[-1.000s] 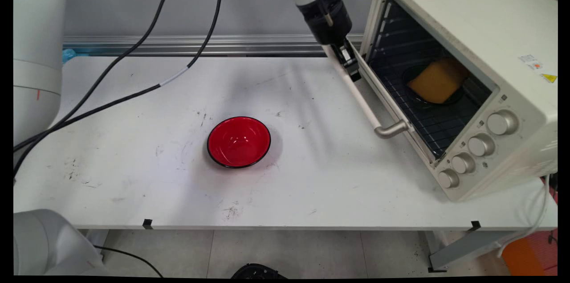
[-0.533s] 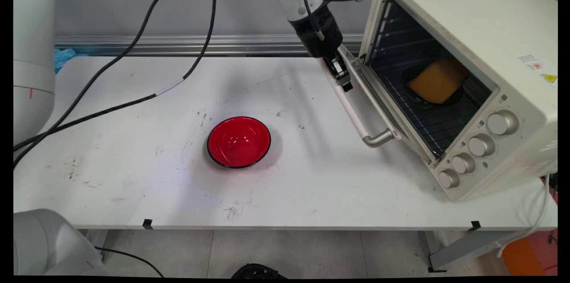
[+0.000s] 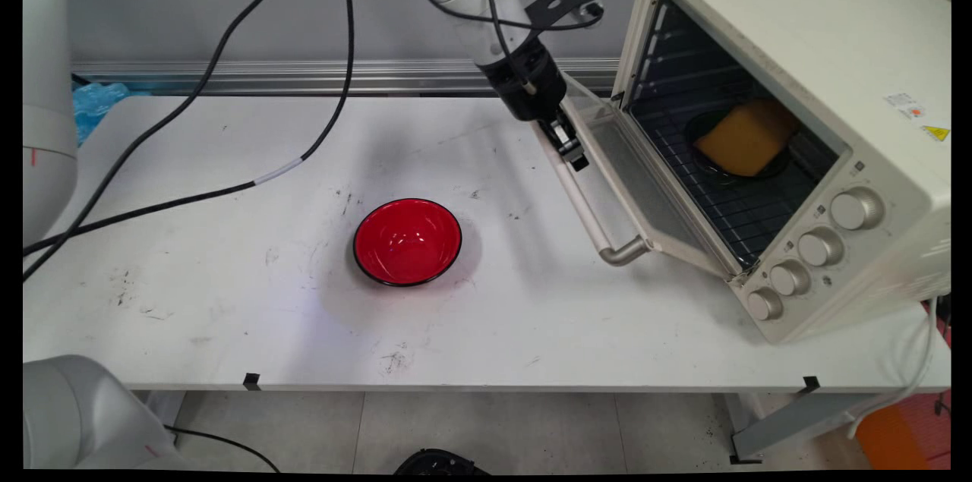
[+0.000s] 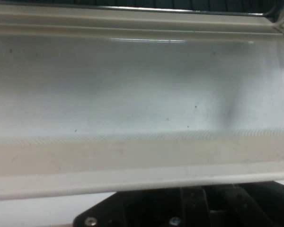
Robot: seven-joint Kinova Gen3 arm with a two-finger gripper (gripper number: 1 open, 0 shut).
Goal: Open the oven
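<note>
Gripper sits on the far end of the oven door handle, finger state can't tell, door half-down, yellow block inside oven, red bowl at bench 9 o'clock.

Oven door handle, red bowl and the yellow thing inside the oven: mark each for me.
oven door handle [image 3: 581,197], main view, on the middle of the white bar.
red bowl [image 3: 408,241], main view, on the inside of its bottom.
yellow thing [image 3: 748,137], main view, on its top face.
</note>
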